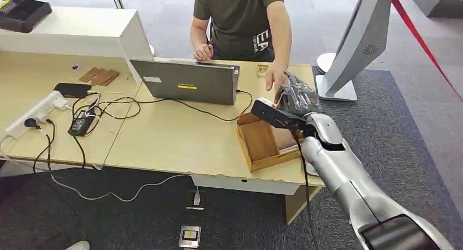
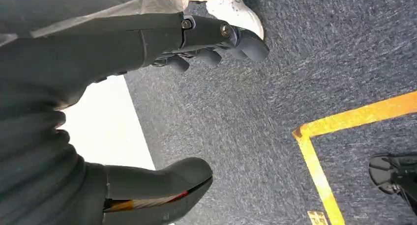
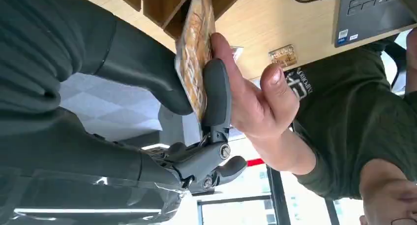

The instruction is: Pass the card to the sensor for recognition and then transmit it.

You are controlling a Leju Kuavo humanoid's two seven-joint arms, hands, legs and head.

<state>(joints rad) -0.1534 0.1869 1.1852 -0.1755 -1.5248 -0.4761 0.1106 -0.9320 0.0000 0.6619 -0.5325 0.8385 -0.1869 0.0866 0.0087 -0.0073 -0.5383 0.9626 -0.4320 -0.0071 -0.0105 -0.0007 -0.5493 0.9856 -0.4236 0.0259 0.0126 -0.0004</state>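
Right wrist view: the right hand (image 3: 196,112) pinches the orange patterned card (image 3: 195,48) between thumb and fingers (image 3: 216,95), above the light wooden tabletop (image 1: 164,135); a person's hand (image 3: 251,102) touches it. Handover appears underway, judged late-stage. No sensor is identifiable. The left hand (image 2: 147,87) hangs, fingers apart, holding nothing.

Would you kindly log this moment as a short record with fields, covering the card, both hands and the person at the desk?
card: orange-patterned card, pinched between thumb and a finger of the right robot hand
right robot hand position: beyond the wooden tray, at the desk's far right end
person's hand: open hand against the card and the robot's finger
left robot hand: holds nothing, fingers apart, over grey carpet
laptop: open on the desk, facing the person
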